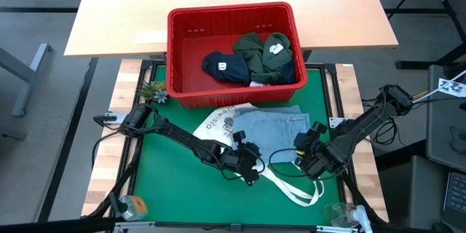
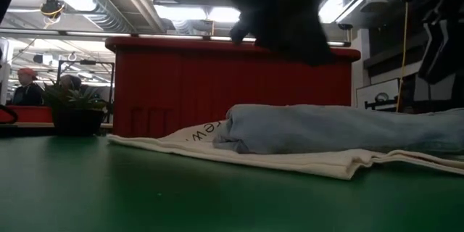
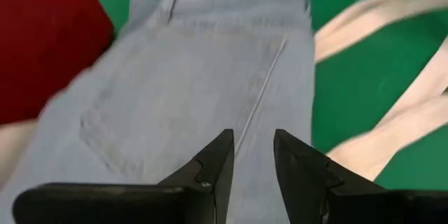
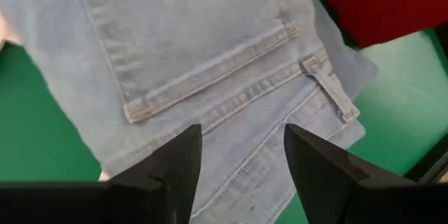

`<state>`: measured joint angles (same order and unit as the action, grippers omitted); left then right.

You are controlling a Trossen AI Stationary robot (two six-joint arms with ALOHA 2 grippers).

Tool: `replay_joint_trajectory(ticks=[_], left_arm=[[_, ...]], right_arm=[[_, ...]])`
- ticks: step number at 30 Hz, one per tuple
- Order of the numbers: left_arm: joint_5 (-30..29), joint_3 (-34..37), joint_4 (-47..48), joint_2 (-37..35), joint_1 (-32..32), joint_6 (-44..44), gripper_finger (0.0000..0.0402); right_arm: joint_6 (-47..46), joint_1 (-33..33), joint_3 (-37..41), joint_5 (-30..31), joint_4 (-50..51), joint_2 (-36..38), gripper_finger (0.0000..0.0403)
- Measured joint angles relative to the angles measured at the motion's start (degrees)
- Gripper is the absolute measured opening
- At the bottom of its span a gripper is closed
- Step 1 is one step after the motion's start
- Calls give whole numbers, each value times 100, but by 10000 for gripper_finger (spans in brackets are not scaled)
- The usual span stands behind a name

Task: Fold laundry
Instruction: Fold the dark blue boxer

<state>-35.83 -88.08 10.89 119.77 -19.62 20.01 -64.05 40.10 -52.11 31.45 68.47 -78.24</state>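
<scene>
Overhead, I count one light blue jeans (image 1: 273, 132) folded on one white tote bag (image 1: 218, 124) on the green bench (image 1: 167, 182); two navy and two olive garments (image 1: 255, 54) in one red basket (image 1: 182, 36). Wrist views alone show jaws: left pincer (image 3: 252, 157) narrowly parted, right pincer (image 4: 241, 157) wide, both empty above denim. Low view adds one potted plant (image 2: 72, 109).

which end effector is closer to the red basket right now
Right, narrowly. The left end effector hovers over the denim jeans' edge toward the tote bag, jaws apart. The right end effector sits over their opposite corner, slightly closer to the red basket.
</scene>
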Motion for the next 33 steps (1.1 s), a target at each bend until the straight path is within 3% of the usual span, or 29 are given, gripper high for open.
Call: replay_joint_trajectory(ticks=[9,33], left_arm=[[-28,-544,-96,-17,0,-419,98],[-48,-559,-109,-22,-7,-409,98]], right_arm=[[174,0,-7,-79,-99,7,205],[176,0,-14,-302,-120,11,205]])
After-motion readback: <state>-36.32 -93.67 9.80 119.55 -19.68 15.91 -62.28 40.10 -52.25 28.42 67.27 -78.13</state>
